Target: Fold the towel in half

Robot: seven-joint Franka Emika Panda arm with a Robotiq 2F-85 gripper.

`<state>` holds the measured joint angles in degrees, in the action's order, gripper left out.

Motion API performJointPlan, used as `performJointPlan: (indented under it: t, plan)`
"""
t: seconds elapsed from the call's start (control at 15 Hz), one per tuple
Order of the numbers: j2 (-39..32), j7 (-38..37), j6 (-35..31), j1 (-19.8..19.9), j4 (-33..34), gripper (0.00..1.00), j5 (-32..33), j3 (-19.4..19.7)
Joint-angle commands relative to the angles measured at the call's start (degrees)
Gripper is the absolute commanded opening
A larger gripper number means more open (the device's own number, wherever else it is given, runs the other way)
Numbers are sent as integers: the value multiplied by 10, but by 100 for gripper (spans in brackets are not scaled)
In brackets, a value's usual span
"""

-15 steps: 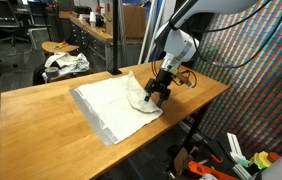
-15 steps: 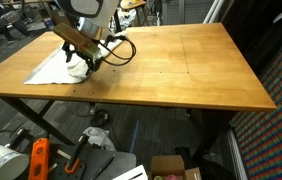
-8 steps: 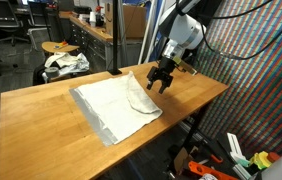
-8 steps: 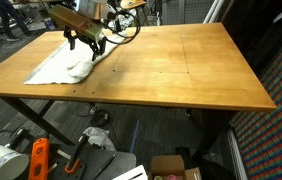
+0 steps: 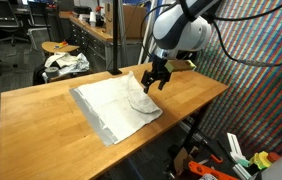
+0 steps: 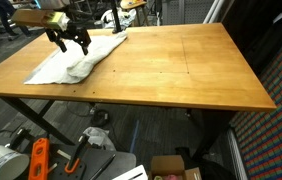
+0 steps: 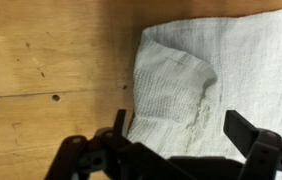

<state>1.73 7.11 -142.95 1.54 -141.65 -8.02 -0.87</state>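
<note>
A white towel (image 5: 116,102) lies spread on the wooden table (image 5: 41,120), with one corner folded over onto itself near the gripper. It also shows in an exterior view (image 6: 76,62) and fills the right of the wrist view (image 7: 211,80), where the folded corner makes a raised flap. My gripper (image 5: 154,78) hovers above that folded corner, open and empty. It shows in an exterior view (image 6: 69,38) over the towel's far side. In the wrist view both fingers (image 7: 181,135) stand wide apart above the cloth.
A stool with crumpled cloth (image 5: 63,62) stands beyond the table's far end. A box and tools (image 6: 41,160) lie beside the table. A black post (image 5: 115,35) rises behind the table. Bare wood (image 6: 181,60) stretches across the table's other half.
My gripper has risen off the towel and still hovers above the folded corner. The corner stays folded over on the towel.
</note>
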Motion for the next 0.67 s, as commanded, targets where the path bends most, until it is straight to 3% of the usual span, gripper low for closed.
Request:
performJointPlan:
  t: [0.0, 0.2, 0.6]
  plan:
    - [38, -160, -29, -19, -42, 100, 144, -21]
    - [33, -245, 21, -40, -27, 100, 192, -47]
    - [6, -236, 71, -79, 9, 100, 96, -70]
